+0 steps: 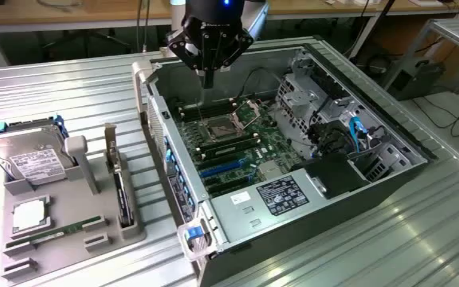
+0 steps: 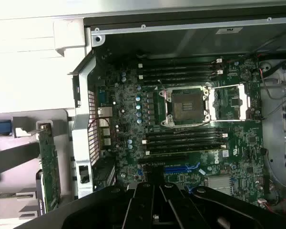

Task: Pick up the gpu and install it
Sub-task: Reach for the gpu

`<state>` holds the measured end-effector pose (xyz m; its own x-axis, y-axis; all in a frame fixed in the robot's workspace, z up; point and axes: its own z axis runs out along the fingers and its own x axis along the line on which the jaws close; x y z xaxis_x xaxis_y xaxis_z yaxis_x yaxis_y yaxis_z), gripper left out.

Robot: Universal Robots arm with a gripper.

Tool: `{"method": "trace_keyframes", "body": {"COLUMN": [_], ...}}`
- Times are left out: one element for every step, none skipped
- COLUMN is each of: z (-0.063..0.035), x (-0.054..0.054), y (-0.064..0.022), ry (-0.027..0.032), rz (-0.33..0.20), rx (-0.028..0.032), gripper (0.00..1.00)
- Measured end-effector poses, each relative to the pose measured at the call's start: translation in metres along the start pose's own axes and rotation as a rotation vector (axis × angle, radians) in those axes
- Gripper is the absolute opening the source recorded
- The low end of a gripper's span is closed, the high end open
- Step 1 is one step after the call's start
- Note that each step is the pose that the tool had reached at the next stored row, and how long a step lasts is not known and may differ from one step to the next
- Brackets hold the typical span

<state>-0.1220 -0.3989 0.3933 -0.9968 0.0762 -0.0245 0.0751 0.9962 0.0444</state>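
Ribbed metal surface [image 1: 70, 89] carries an open computer case [image 1: 409, 146] and, to the exterior view's left, a gray tray [image 1: 102, 236]. Above the case's far end hangs the pincer [image 1: 207, 82], its fingers pressed together on nothing. The gpu [image 1: 120, 194] stands on edge in the tray, just beside the case wall and well apart from the pincer. The wrist view adds its green board face and a white Dell mark [image 2: 222, 154] on the motherboard [image 2: 133, 119], near the blue slots [image 2: 181, 168]. The exterior view gives a hard drive [image 1: 30, 161] and a power-supply sticker [image 1: 281, 194], both with print too small to read. Open room lies over the CPU socket [image 1: 217, 128].
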Motion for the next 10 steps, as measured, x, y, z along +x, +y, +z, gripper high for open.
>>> {"method": "trace_keyframes", "body": {"z": [0.0000, 0.0000, 0.0000, 0.0000, 0.0000, 0.0000, 0.0000, 0.0000, 0.0000, 0.0000], "x": [0.0000, 0.0000, 0.0000, 0.0000, 0.0000, 0.0000, 0.0000, 0.0000, 0.0000, 0.0000], "y": [0.0000, 0.0000, 0.0000, 0.0000, 0.0000, 0.0000, 0.0000, 0.0000, 0.0000, 0.0000], "ry": [0.0000, 0.0000, 0.0000, 0.0000, 0.0000, 0.0000, 0.0000, 0.0000, 0.0000, 0.0000], "rz": [0.000, 0.000, 0.000, 0.000, 0.000, 0.000, 0.000, 0.000, 0.000, 0.000], "rx": [0.0000, 0.0000, -0.0001, 0.0000, 0.0000, 0.0000, 0.0000, 0.0000, 0.0000, 0.0000], "gripper": [0.11, 0.11, 0.11, 0.11, 0.11, 0.11, 0.11, 0.11, 0.11, 0.11]}}
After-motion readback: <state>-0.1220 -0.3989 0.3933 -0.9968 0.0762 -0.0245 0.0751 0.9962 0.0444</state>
